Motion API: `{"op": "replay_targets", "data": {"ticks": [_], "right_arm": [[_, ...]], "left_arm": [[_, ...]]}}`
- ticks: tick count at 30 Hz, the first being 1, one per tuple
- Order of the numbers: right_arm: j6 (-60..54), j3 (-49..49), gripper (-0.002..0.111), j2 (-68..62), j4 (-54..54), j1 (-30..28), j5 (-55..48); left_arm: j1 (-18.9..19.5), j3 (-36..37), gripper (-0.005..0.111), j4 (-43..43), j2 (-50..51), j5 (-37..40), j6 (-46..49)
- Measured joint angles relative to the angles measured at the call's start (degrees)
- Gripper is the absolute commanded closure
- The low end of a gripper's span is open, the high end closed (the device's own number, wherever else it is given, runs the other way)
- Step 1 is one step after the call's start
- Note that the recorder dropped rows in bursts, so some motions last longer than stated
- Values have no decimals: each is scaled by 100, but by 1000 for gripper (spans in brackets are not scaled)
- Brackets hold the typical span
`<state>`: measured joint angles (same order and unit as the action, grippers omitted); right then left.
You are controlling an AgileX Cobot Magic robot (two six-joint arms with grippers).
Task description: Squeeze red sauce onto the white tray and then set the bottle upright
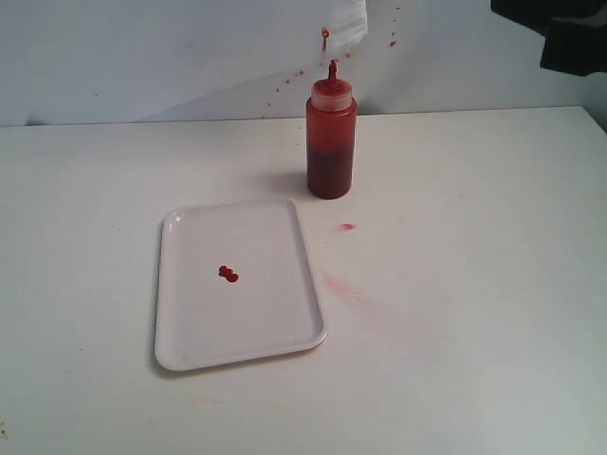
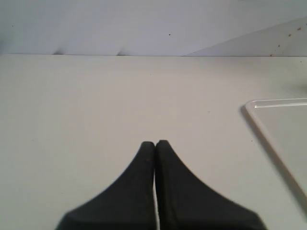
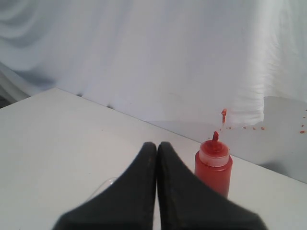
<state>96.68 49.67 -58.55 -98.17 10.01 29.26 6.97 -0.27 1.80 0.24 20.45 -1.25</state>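
well, left gripper [image 2: 155, 143] and right gripper [image 3: 157, 143] are both pinched together, empty. the right one hides the base of the upright bottle [image 3: 213, 170]; the tray [image 2: 288, 129] runs off frame in the left wrist view.

translucent plastic bottle [image 1: 331, 142], glossy white plastic tray [image 1: 190, 332], glossy sauce [image 1: 228, 275].

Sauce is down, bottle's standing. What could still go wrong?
1. The bottle stands ahead of the shut right gripper; a forward move could tip it, and its sauce-tipped nozzle might leak.
2. The shut left gripper is raised well clear of the white tray; a low sweep might shove it and smear the red sauce.
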Motion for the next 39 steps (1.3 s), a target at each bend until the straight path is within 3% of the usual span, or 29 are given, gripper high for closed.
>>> {"op": "replay_targets", "data": {"ticks": [11, 39], "right_arm": [[0, 0, 108, 0, 0, 0, 0], [0, 0, 108, 0, 11, 0, 0]], "left_arm": [[-496, 0, 107, 8, 0, 49, 0], [-494, 0, 107, 8, 0, 49, 0]]}}
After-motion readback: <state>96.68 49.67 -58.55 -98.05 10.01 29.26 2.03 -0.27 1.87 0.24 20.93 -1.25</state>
